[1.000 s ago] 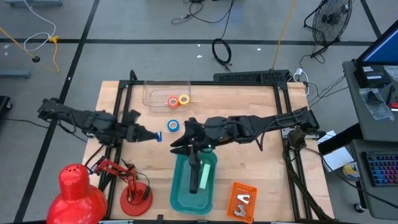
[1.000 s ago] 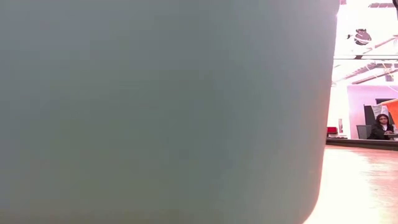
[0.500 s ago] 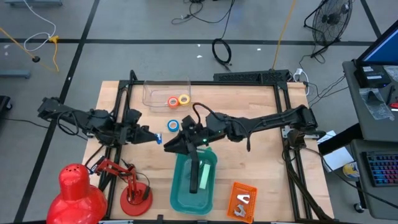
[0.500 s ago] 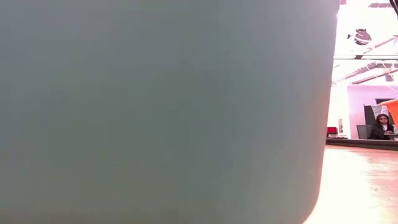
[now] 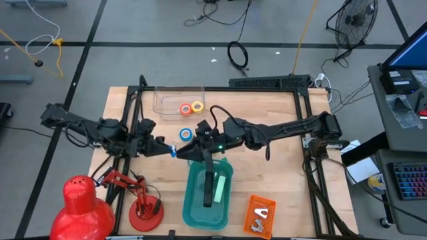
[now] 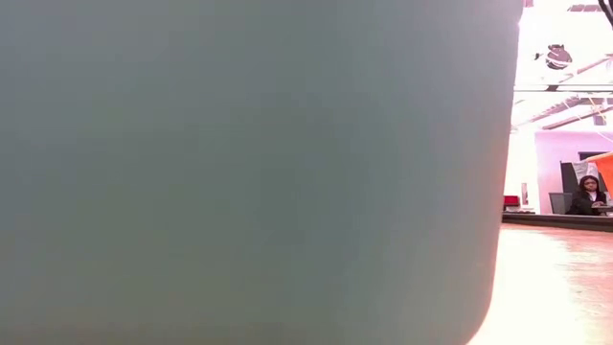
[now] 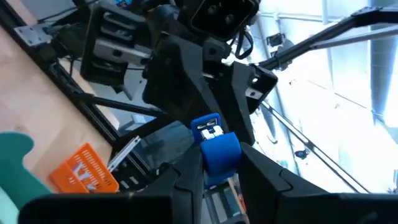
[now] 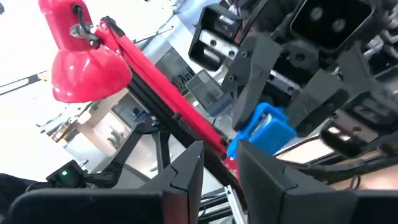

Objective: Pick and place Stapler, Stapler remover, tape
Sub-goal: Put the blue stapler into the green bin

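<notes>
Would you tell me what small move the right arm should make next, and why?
Probably ease the right gripper a little farther forward until its fingers straddle the small blue object. The left gripper holds that object clamped in mid-air above the table, and the right fingers stand apart just short of it with nothing between them, so closing now would likely miss.

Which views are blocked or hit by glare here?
Low view: a green wall, probably the bin, blocks nearly everything; the tabletop strip glares. Left wrist view: bright windows glare behind the blue piece in the left claw. High view: evenly lit.
</notes>
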Robot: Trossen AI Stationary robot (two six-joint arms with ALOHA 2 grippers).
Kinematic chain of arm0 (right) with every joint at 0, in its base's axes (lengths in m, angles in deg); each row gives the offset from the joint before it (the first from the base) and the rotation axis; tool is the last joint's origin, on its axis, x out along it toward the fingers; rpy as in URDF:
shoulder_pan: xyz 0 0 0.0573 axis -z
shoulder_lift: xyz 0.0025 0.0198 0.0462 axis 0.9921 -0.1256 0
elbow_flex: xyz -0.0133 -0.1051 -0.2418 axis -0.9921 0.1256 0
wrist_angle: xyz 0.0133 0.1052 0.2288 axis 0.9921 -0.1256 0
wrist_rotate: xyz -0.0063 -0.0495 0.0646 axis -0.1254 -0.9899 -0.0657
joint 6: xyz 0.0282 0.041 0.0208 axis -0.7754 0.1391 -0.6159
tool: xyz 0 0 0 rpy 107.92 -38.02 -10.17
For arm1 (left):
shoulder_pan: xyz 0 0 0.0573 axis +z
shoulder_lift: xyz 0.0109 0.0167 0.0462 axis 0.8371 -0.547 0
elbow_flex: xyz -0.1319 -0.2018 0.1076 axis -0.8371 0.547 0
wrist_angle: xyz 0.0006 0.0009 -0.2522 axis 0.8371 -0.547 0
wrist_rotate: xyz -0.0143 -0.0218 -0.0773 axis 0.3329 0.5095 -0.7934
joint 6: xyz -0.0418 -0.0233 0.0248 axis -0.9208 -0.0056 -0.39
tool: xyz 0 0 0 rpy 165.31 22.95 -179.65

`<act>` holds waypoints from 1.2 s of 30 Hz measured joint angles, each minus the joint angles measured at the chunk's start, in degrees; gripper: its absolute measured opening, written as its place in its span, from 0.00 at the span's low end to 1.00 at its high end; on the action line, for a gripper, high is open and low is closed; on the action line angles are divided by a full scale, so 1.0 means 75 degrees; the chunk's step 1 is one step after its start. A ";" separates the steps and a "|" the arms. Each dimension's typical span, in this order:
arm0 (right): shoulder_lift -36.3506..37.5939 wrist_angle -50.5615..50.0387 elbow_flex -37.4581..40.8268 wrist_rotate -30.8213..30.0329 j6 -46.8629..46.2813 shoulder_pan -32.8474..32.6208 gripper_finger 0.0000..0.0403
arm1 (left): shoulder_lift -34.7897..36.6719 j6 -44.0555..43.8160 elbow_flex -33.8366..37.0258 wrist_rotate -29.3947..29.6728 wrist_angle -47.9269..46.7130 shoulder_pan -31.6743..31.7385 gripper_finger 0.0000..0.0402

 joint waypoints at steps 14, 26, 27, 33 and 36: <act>0.0001 -0.0131 -0.0001 0.0258 -0.0723 0.0053 0.42 | -0.0475 0.0386 -0.0544 -0.0203 -0.0223 0.0002 0.20; -0.0005 -0.0024 0.0002 0.0205 -0.0753 0.0075 0.41 | -0.0914 0.0390 -0.0577 -0.0405 0.0271 0.0011 0.20; -0.0005 -0.0004 0.0002 0.0194 -0.0753 0.0075 0.40 | -0.0888 0.0408 -0.0577 -0.0390 0.0270 0.0013 0.20; -0.0005 -0.0015 0.0002 0.0203 -0.0854 0.0075 0.30 | -0.0870 0.0447 -0.0574 -0.0402 0.0205 0.0058 0.20; -0.0005 -0.0048 0.0002 0.0202 -0.0900 0.0075 0.25 | -0.0870 0.0472 -0.0571 -0.0337 0.0180 0.0058 0.20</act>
